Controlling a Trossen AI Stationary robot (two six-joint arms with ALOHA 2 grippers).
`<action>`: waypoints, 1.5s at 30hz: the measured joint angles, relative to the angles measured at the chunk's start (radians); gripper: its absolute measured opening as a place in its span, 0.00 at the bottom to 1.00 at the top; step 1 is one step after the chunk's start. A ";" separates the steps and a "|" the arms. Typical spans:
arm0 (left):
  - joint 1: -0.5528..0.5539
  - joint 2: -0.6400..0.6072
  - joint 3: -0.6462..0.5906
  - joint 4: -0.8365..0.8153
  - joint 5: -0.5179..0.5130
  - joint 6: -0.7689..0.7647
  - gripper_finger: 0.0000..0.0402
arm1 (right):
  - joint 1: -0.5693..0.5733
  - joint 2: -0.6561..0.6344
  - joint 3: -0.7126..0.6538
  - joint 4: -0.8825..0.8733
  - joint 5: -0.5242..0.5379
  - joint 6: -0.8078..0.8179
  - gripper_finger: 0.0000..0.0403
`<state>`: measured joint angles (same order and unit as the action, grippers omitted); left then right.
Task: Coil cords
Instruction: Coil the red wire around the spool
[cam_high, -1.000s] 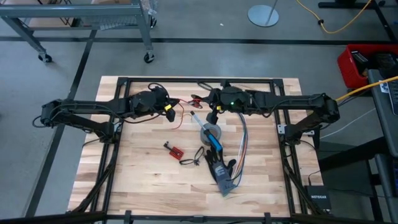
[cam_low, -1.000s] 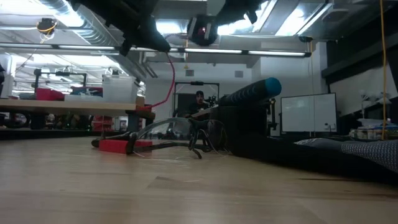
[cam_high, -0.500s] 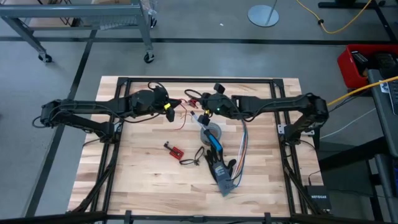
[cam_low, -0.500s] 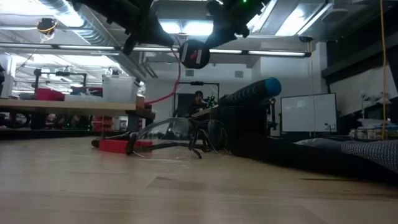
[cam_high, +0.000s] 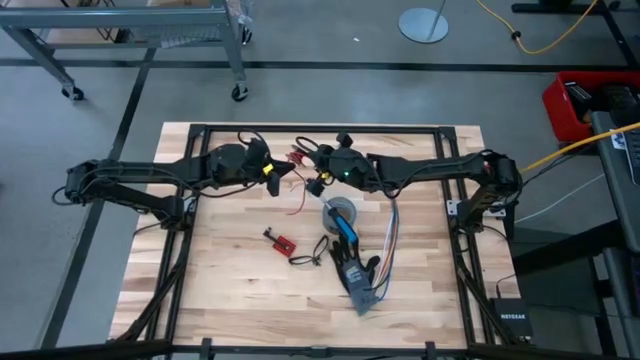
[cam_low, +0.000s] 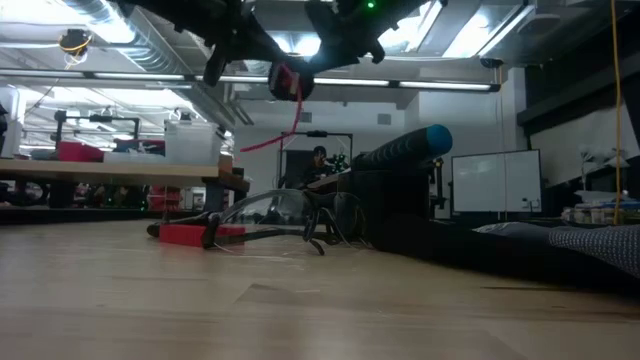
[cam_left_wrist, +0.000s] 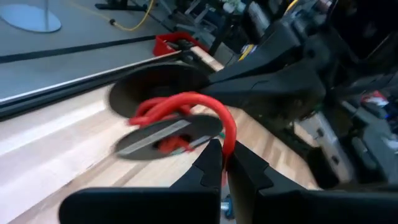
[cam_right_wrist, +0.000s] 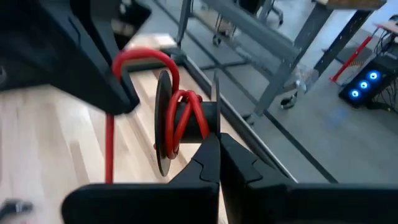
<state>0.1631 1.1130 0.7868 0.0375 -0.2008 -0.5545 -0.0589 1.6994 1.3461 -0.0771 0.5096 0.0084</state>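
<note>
Above the grey tape roll (cam_high: 340, 212), toward the table's (cam_high: 220, 290) far edge, my two claws meet in the air. My left claw (cam_high: 285, 170) is pinched tight on a thin red cord (cam_left_wrist: 211, 112); the cord arches out of its closed fingers and runs to a small dark spool (cam_right_wrist: 165, 121), with red turns wound around the hub. My right claw (cam_high: 318, 176) is closed on that spool by the thin rim of one end disc, just beside the left claw. From the low camera, spool and cord (cam_low: 290, 95) hang well clear of the tabletop. A loose red strand (cam_high: 297, 200) trails down between the claws toward the tape roll. Nearer than the roll lie a small red board (cam_high: 281, 241) and multicoloured ribbon wires (cam_high: 390, 235), both untouched.
</note>
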 joint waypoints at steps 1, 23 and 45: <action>0.000 0.001 0.000 0.013 0.006 0.000 0.00 | 0.000 0.004 0.000 0.017 0.000 0.001 0.00; -0.026 0.002 0.001 0.034 0.004 0.003 0.00 | 0.001 0.055 0.000 0.373 -0.001 0.000 0.00; -0.026 0.004 -0.003 0.077 -0.003 0.231 0.09 | -0.001 0.052 0.050 0.517 0.013 -0.040 0.00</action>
<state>0.1366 1.1166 0.7842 0.1147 -0.2035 -0.3233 -0.0600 1.7517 1.3963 0.4399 0.5228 -0.0318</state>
